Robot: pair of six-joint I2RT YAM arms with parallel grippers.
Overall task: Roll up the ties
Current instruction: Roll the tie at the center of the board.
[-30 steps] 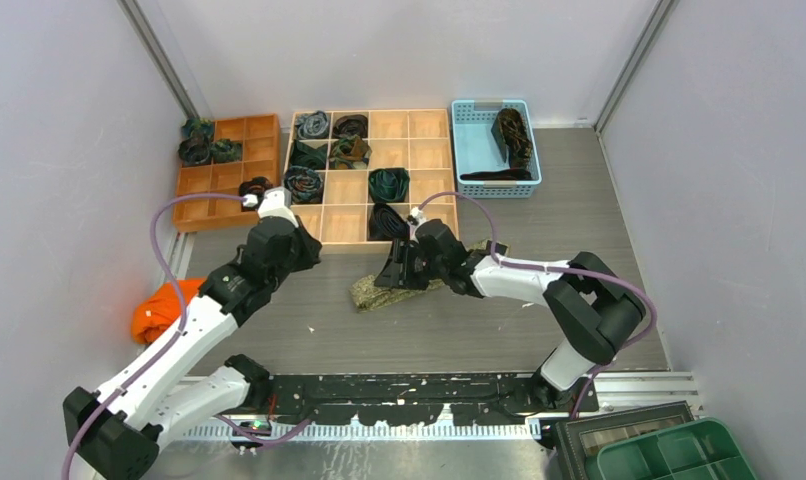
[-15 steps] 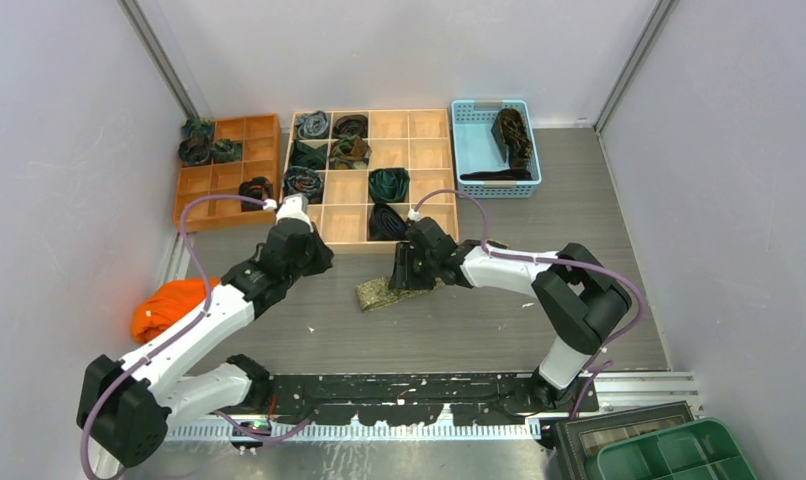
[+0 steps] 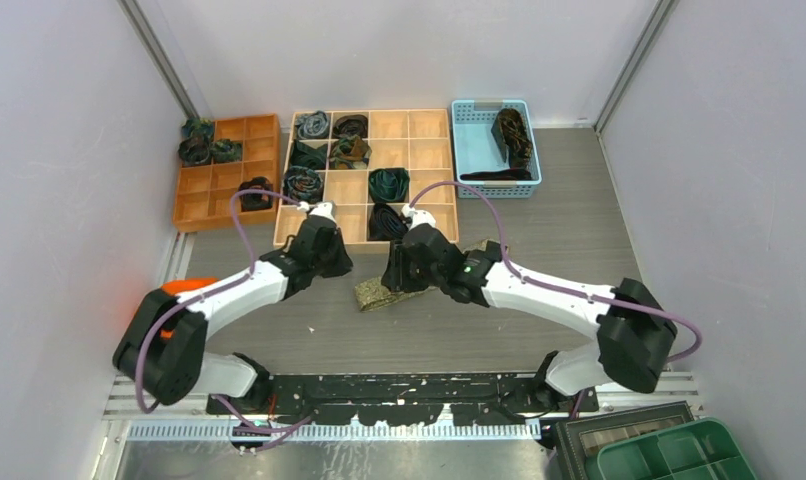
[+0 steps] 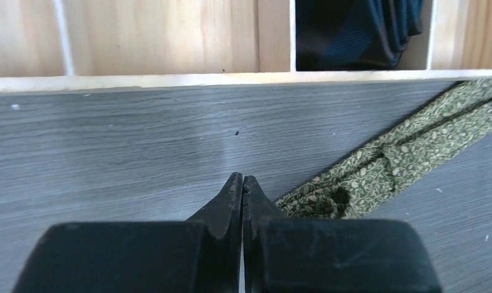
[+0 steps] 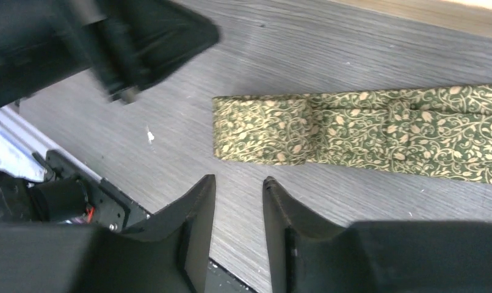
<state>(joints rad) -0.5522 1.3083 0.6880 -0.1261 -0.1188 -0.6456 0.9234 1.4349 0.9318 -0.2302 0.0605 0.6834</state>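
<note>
- The olive-gold leaf-patterned fabric necktie point(image 3: 377, 293) lay flat on the grey wood-grain counter point(image 3: 539, 210), at 6 o'clock of the pale wooden grid tray point(image 3: 419, 125).
- A second before, a longer stretch of it showed. Now only its folded-over end point(image 5: 262, 129) was seen at 7 o'clock of the right arm, with a bit of its tail point(image 3: 494, 245) at 3 o'clock.
- The left arm had swung towards 3 o'clock since then. Its left fingers point(image 3: 335, 262) had come from the tray's 7 o'clock corner to near 9 o'clock of the folded end.
- The left fingers point(image 4: 231, 196) were clenched together on nothing, low over the counter, with the necktie point(image 4: 384, 162) just at their 3 o'clock.
- The right arm's elbow had dropped towards 5 o'clock, and its right fingers point(image 3: 397, 272) had stayed above the necktie.
- The right fingers point(image 5: 201, 201) were released, bare counter between them, and hung just off the long edge of the fold without touching it.
- The coiled dark ties point(image 3: 304, 183) in the tray, the orange plastic divider tray point(image 3: 224, 205) and the light-blue slotted basket point(image 3: 469, 150) had not moved.
</note>
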